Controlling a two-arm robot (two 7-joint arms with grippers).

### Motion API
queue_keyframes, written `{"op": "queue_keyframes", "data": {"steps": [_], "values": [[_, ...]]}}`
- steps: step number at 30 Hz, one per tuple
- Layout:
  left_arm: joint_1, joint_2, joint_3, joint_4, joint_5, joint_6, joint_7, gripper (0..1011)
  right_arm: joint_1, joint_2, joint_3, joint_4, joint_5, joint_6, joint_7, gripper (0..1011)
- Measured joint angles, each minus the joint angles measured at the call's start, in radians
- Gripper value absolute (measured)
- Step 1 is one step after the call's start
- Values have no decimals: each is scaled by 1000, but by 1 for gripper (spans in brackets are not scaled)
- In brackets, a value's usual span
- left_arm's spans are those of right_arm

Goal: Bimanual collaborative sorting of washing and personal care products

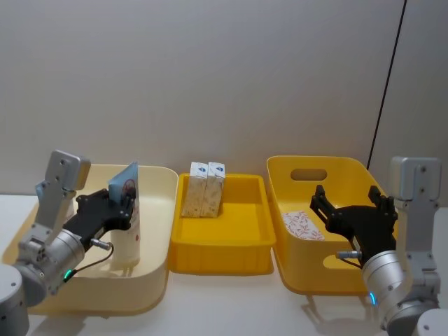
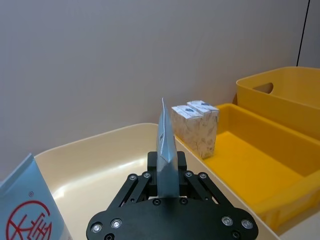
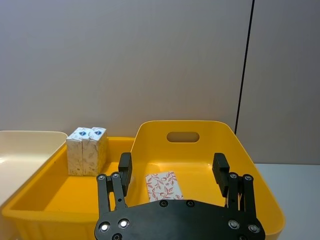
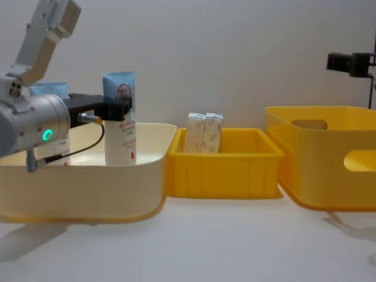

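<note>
Well, the left hand [image 1: 123, 207] pinches the pale-blue-and-white squeeze tube [image 1: 129, 241] near its thin top, upright in the cream plastic bin [image 1: 148, 285] (the right hand [image 1: 348, 203] hangs wide open), so it could swing and slip.

Blue-white tube [image 1: 130, 241] upright, two beige cartons [image 1: 203, 189] standing, red-patterned carton [image 1: 302, 225] flat

Head view high, chest view low, wrist views close behind jaws; middle tray [image 1: 231, 227] common to all.
</note>
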Motion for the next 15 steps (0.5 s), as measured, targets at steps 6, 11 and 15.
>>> {"op": "queue_keyframes", "data": {"steps": [6, 11, 15], "values": [[-6, -8, -11, -7, -1, -27, 0, 199, 0, 0, 0, 0, 0, 0, 0, 1001], [-14, -15, -20, -13, -9, -46, -9, 199, 0, 0, 0, 0, 0, 0, 0, 1001], [-22, -20, -28, -20, -18, -61, -21, 197, 0, 0, 0, 0, 0, 0, 0, 1001]]}}
